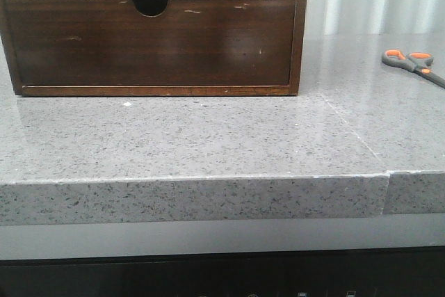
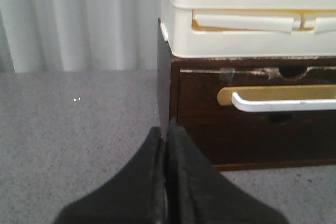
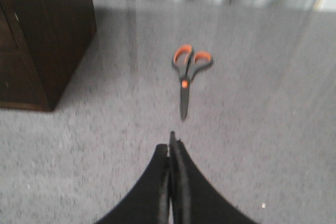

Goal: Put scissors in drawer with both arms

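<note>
A speckled grey stone countertop point(image 1: 208, 137) fills the foreground, with a seam running across its right part and a thick front edge. On it stands a dark brown wooden cabinet point(image 1: 299, 33) whose plain lower drawer front point(image 1: 149, 50) has a half-round finger notch — a cream plastic box point(image 2: 247, 14) sits on top of the cabinet. Behind hangs a pale pleated curtain point(image 2: 79, 19).

Each wrist view showed a matte black end effector point(image 2: 166, 182), the other point(image 3: 171, 182) alike: two smooth, tapering fingers, broad-based.
</note>
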You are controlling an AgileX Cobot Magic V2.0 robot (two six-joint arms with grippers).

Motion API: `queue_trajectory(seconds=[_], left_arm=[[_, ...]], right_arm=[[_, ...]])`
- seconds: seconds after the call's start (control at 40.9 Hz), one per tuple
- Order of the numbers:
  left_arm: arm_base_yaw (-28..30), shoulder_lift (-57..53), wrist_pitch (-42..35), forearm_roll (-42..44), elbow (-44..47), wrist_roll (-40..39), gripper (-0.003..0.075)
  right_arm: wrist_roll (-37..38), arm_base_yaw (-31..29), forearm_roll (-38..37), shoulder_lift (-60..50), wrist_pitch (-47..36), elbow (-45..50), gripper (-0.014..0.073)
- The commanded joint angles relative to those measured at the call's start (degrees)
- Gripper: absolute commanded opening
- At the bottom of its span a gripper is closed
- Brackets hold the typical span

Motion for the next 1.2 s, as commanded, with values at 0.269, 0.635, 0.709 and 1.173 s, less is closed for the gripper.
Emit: queue_trajectory(seconds=[0.269, 0.635, 0.709, 1.173], left_arm=[[-0.43, 2.99, -3.38, -0.72, 3.50, -0.47, -0.0020], [-0.43, 4.69, -1.70, 0.04, 5.24, -0.47, 0.0221], [-0.43, 6.15, -1.70, 0.04, 5.24, -0.47, 0.0391], [-0.43, 21.00, -7.67, -32.33, 4.33, 0.12, 0.0524]], right_arm=[[0.00, -0.06, -0.89, 7.29, -0.79, -0.65, -0.0069], [0.01, -0.06, -4.85, 9.65, 2.03, -0.58, 0.0295], [0.01, -0.06, -4.97, 9.58, 1.56, -0.58, 0.0452], [0.01, -0.06, -4.92, 9.58, 1.72, -0.58, 0.0573]])
